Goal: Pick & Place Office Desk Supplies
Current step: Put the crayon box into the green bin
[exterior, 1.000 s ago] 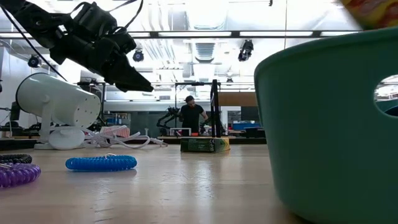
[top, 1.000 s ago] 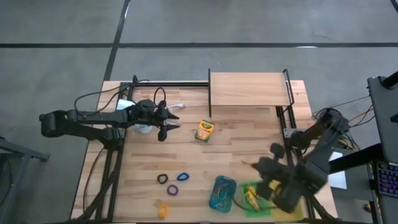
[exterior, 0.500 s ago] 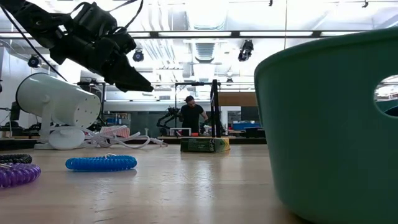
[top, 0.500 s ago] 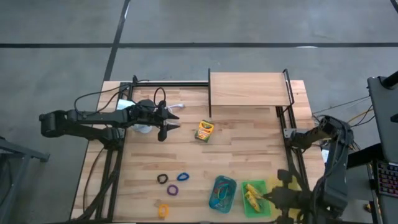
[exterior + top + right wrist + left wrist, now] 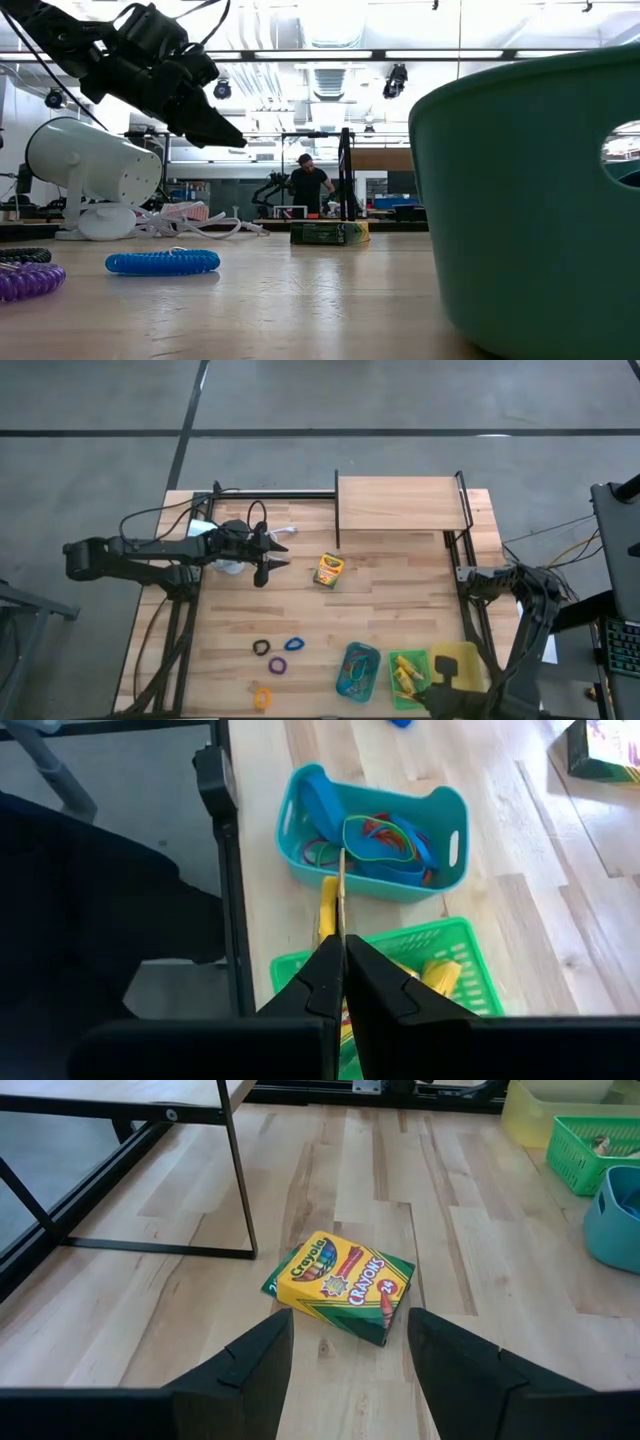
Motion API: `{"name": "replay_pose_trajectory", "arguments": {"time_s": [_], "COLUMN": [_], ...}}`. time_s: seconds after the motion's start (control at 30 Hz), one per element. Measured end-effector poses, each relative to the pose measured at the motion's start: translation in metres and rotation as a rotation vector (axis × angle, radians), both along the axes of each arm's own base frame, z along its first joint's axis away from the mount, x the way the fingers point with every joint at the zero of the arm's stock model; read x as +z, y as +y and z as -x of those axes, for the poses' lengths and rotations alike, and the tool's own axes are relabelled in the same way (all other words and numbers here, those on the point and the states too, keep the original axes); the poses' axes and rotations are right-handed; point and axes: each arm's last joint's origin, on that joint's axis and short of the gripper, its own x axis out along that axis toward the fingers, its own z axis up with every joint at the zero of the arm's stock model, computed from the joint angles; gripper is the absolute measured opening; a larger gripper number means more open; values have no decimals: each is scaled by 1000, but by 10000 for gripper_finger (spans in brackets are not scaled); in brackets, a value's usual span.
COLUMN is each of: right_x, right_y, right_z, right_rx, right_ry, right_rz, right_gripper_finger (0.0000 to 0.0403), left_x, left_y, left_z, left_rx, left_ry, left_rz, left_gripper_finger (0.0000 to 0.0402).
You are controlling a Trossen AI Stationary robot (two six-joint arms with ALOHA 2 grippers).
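A yellow-and-green crayon box [image 5: 328, 569] lies flat on the wood table, just ahead of my left gripper [image 5: 350, 1325], which hovers open above the table [image 5: 268, 563] with nothing between its fingers. Black [image 5: 261, 648], blue [image 5: 294, 644], purple [image 5: 277, 665] and orange [image 5: 262, 698] loops lie near the front edge. My right gripper [image 5: 342, 945] hangs over the green tray [image 5: 420, 945] at the near right [image 5: 432, 685], shut on a thin yellow piece [image 5: 327, 910]. My right gripper pinches the thin yellow piece between its two fingertips; the piece's free end [image 5: 339, 870] sticks out past the tips and shows edge-on. The fingers slant downward toward the table's left. The piece is lifted clear, above the green tray.
A teal tray [image 5: 357, 670] holds coloured loops, the green tray [image 5: 405, 675] holds yellow pieces, and a yellow tray [image 5: 458, 660] stands to their right. A white lamp [image 5: 225, 555] with its cord sits behind my left gripper. A wooden shelf [image 5: 400, 503] stands at the back.
My right gripper has swung from above the green tray toward the table's near edge and sunk lower, staying shut. In the low view a yellow-orange thing at the top right has gone out of the picture.
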Motion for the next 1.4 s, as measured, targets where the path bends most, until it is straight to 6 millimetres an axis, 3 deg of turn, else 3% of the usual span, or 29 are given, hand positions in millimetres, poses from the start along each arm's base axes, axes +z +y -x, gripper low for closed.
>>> {"name": "replay_pose_trajectory", "arguments": {"time_s": [0.37,0.87,1.4], "right_x": [-23,-51,-59], "right_y": [8,-1,-15], "right_z": [-4,0,3], "right_rx": [-42,-178,-187], "right_ry": [1,14,28], "right_rz": [-8,-26,119], "right_gripper_finger": [8,11,128], "left_x": [0,0,0], "left_y": [0,0,0], "left_z": [0,0,0], "left_rx": [0,0,0], "left_ry": [0,0,0], "left_rz": [0,0,0], "left_gripper_finger": [203,203,203]}}
